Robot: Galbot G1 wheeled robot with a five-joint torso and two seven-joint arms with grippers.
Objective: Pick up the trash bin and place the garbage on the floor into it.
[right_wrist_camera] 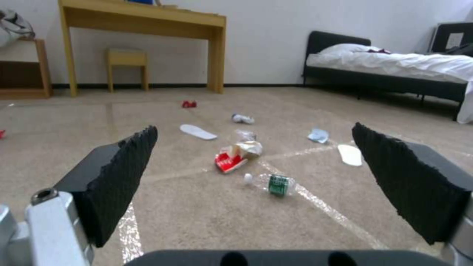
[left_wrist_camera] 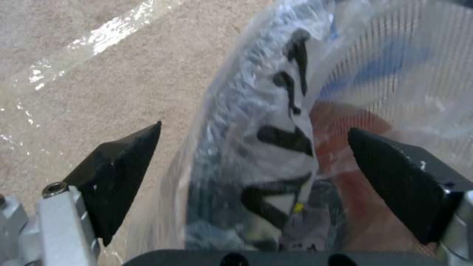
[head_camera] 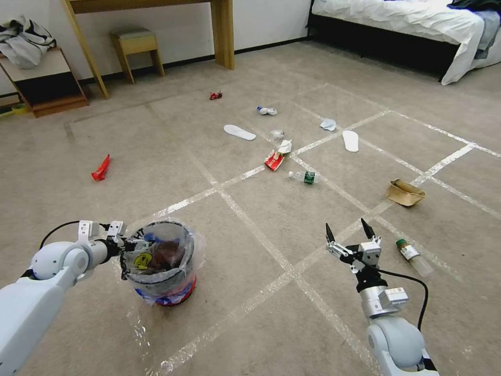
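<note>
A: At near left, on the carpet: trash bin (head_camera: 163, 271) upright, left gripper (head_camera: 127, 244) spread astride its bagged rim, not clamped.

B: Near right: right gripper (head_camera: 349, 233) agape, holding nothing, above taped floor. Farther off: garbage (head_camera: 275, 158) scattered, well apart from bin — carton, bottles (head_camera: 303, 177), soles, tan bowl (head_camera: 405, 192).

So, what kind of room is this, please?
Most likely a bedroom, perhaps in a hotel. A bed with white bedding stands against the wall, a wooden desk with a small stool is beside it, and the floor is carpet.
</note>
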